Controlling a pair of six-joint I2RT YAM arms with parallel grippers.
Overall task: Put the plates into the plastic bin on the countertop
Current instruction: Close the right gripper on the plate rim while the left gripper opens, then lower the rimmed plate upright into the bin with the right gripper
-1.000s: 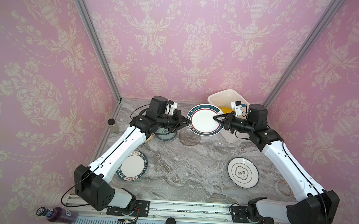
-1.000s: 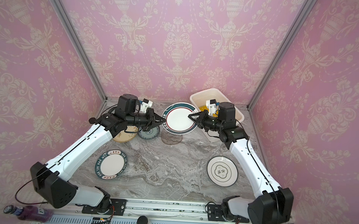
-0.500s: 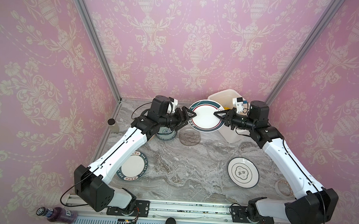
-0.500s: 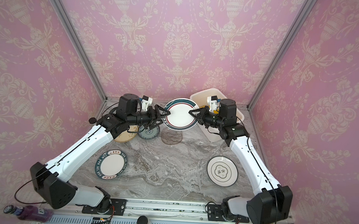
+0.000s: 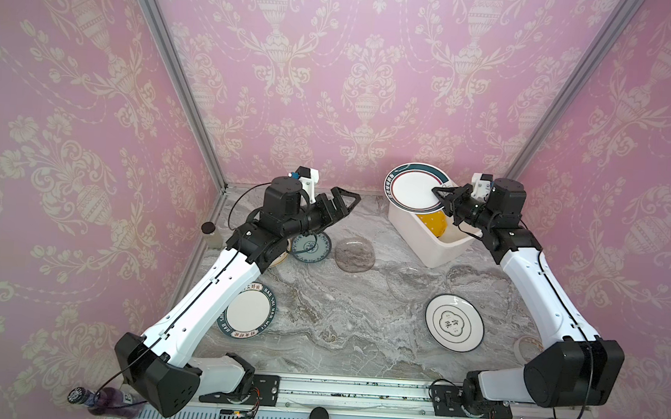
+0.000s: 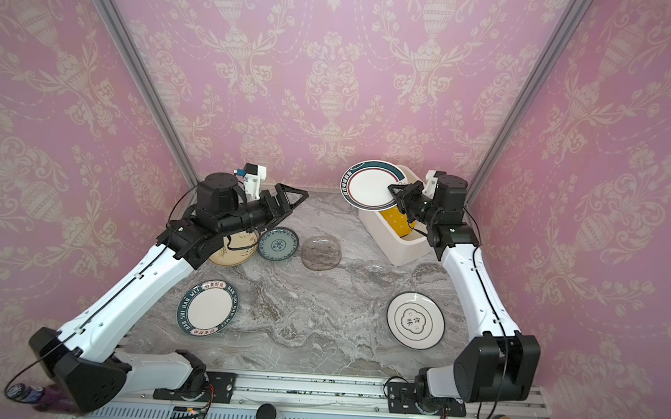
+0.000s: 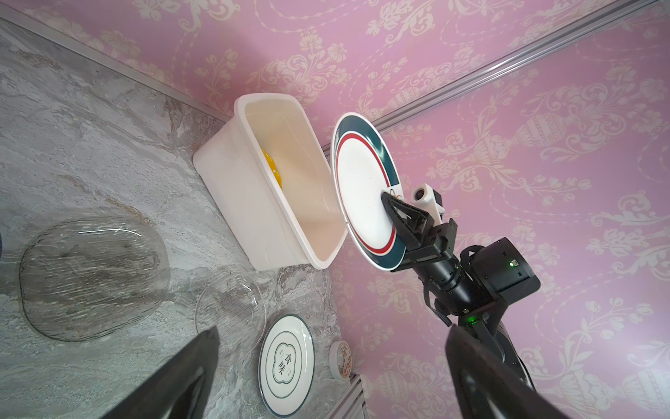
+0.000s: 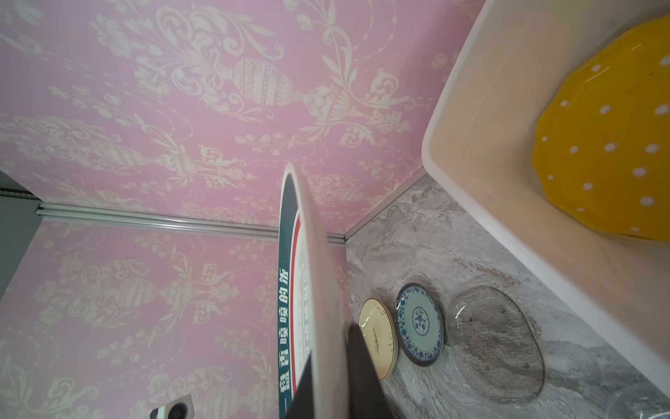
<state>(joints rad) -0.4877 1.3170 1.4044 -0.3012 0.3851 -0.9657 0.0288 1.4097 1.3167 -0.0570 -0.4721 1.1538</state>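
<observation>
Worktop is bearing six plates, the bin at its far right corner one yellow plate. The teal-rimmed plate is hanging nearly on edge over the bin, face leftward, pinched by the right gripper alone. The left gripper, having just let go, is gaping, leaving only the lowering.

We find the bin at the back right of the countertop, with the plate in the bin leaning inside it. The held plate hangs tilted over the back of the bin, its edge pinched in the right gripper. Along the back left, three lie in a row: the leftmost plate partly under the left arm, the middle plate just beside it, and the third plate to its right. The centre plate sits before the bin. The front-left plate and the front-right plate lie nearer us, well apart.
</observation>
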